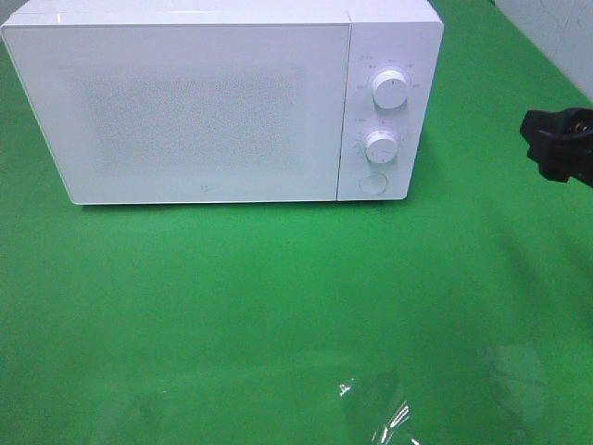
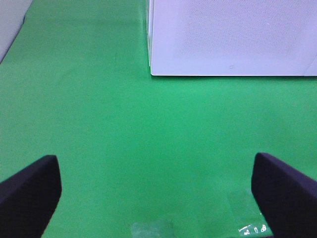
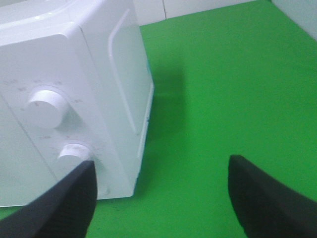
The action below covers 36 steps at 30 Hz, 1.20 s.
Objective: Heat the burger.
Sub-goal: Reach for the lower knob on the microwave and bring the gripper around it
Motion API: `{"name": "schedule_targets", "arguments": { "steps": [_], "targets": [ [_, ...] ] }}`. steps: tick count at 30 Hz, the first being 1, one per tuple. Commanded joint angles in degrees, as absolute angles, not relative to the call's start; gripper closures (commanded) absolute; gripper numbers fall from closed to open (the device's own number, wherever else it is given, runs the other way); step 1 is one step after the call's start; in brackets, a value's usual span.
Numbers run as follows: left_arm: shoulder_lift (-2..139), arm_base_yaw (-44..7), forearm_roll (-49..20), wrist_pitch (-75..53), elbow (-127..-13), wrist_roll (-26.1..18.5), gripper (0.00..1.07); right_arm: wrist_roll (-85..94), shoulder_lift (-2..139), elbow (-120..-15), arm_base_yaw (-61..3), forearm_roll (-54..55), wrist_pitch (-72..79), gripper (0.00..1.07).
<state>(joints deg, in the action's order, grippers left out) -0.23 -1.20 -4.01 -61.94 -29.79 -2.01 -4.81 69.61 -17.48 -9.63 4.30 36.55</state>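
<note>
The burger is out of view in every frame. A white microwave (image 1: 185, 107) with its door shut stands at the back of the green table; its two knobs (image 1: 389, 90) and round button (image 1: 372, 184) face front. My left gripper (image 2: 156, 196) is open over bare green cloth, facing the microwave's lower left corner (image 2: 153, 73). Wide apart and with nothing between them, the fingers of my right gripper (image 3: 161, 191) mark it as open beside the microwave's knob side (image 3: 74, 153). The high view shows the right arm (image 1: 561, 144) only at its right edge.
Green cloth (image 1: 278, 306) covers the table in front of the microwave. Glare patches (image 1: 375, 408) lie near the front edge. A pale wall edge (image 1: 556, 37) shows at the back right corner.
</note>
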Motion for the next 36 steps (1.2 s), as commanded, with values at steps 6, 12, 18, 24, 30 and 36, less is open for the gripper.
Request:
{"name": "schedule_targets", "arguments": {
  "steps": [6, 12, 18, 24, 30, 36],
  "targets": [
    [-1.2, -1.1, -4.3, -61.3, -29.6, -1.9, 0.1, 11.6, 79.1, -17.4, -16.8, 18.3, 49.7, 0.36],
    [-1.2, -1.1, -4.3, -61.3, -29.6, -1.9, 0.1, 15.8, 84.9, -17.4, -26.0, 28.9, 60.4, 0.36],
    [-1.2, -1.1, -4.3, -61.3, -29.6, -1.9, 0.1, 15.9, 91.3, -18.3, -36.2, 38.3, 67.2, 0.36],
    [-1.2, -1.1, -4.3, -61.3, -29.6, -1.9, 0.1, 15.9, 94.1, -20.3, -42.1, 43.1, 69.3, 0.36],
    [-1.2, -1.1, -4.3, -61.3, -29.6, -1.9, 0.1, 15.9, 97.5, -24.2, -46.4, 45.2, 69.9, 0.36],
    [-1.2, -1.1, -4.3, -61.3, -29.6, -1.9, 0.1, 15.9, 98.9, -26.1, -46.4, 46.0, 69.8, 0.35]
  ]
}}
